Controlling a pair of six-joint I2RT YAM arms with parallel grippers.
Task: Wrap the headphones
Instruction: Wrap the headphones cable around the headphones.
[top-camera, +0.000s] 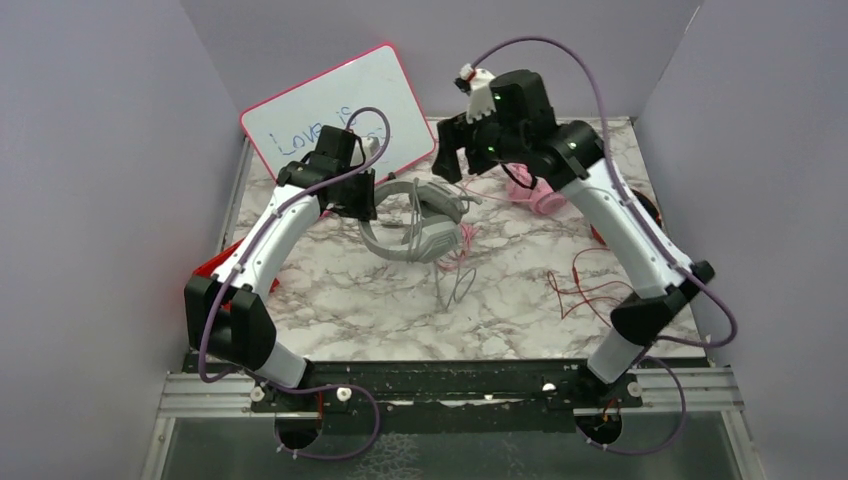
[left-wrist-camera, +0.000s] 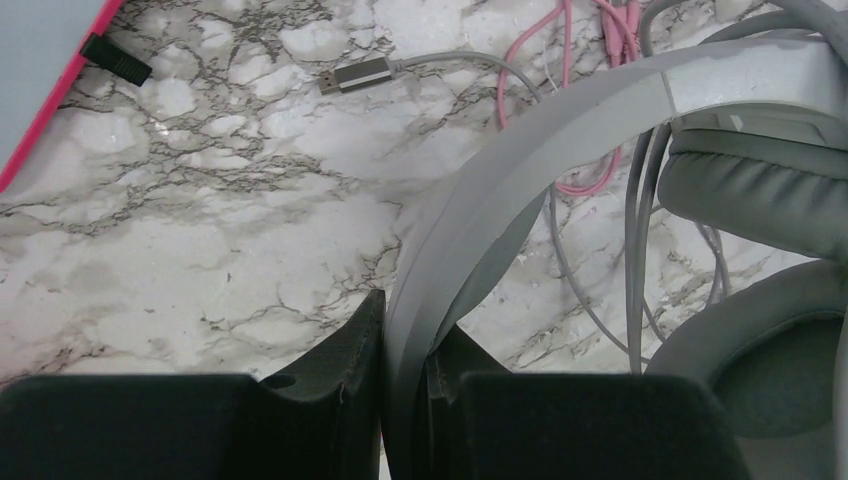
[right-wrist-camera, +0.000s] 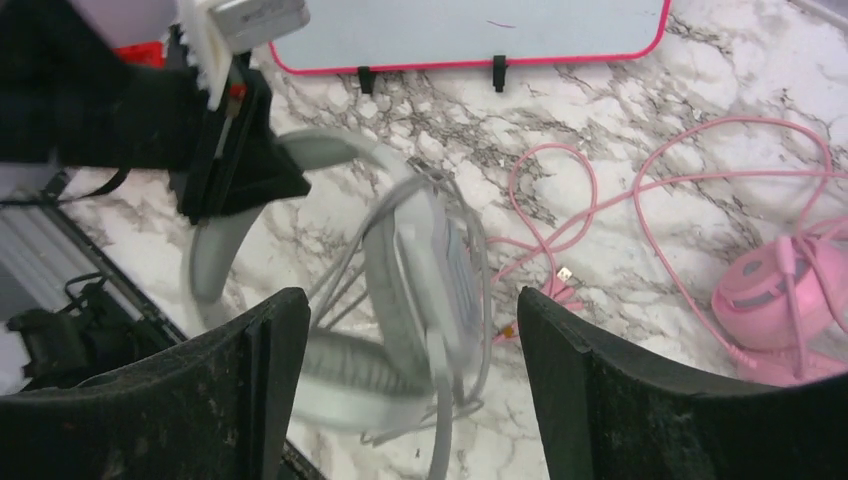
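Pinching the headband (left-wrist-camera: 520, 170) of the grey headphones (top-camera: 420, 235), the left claw (left-wrist-camera: 405, 400) is clamped shut on it, likely to anchor the set while its cable is wound. The set hangs in the air above mid-surface (top-camera: 380, 310), in front of a whiteboard (top-camera: 335, 110), its grey cable (top-camera: 455, 285) trailing loose toward the near edge. Above it the right claw (right-wrist-camera: 405, 300) hangs with jaws wide apart, holding nothing, seemingly placed to pick up that cable. Farther right, the pink headphones (right-wrist-camera: 770, 285) and a red cable (top-camera: 580, 290) lie unwrapped, cords sprawled.
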